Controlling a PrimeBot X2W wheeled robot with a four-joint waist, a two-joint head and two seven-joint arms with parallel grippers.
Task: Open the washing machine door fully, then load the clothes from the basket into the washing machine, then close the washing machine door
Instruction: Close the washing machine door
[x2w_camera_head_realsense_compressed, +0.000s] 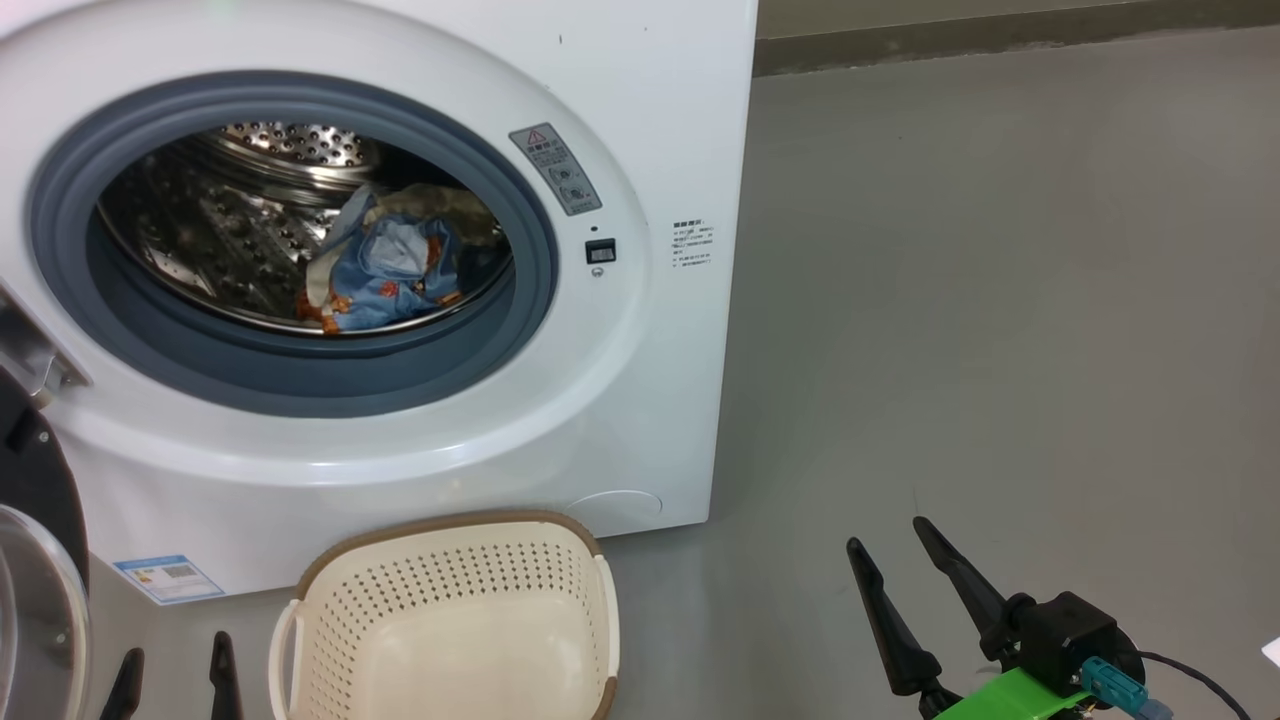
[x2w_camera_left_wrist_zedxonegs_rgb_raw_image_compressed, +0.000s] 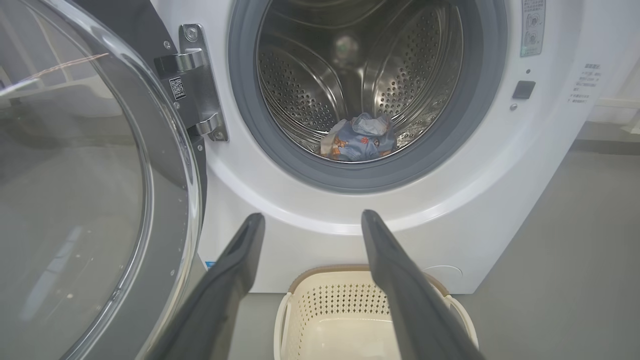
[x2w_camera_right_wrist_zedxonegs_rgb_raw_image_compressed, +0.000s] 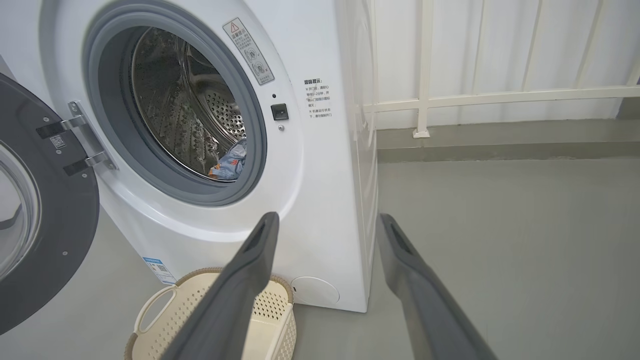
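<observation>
The washing machine (x2w_camera_head_realsense_compressed: 640, 150), its door (x2w_camera_right_wrist_zedxonegs_rgb_raw_image_compressed: 50, 200) swung wide at left, basket (x2w_camera_head_realsense_compressed: 450, 530) empty at its foot, clothes (x2w_camera_head_realsense_compressed: 390, 270) in the drum (x2w_camera_head_realsense_compressed: 250, 230), left gripper (x2w_camera_left_wrist_zedxonegs_rgb_raw_image_compressed: 311, 216) and right gripper (x2w_camera_right_wrist_zedxonegs_rgb_raw_image_compressed: 327, 216) both spread and holding nothing; shutting it likely calls for a steady sweep against the door's far edge.

Grey floor (x2w_camera_head_realsense_compressed: 1000, 300); behind, what looks like a white railing (x2w_camera_right_wrist_zedxonegs_rgb_raw_image_compressed: 424, 75).
</observation>
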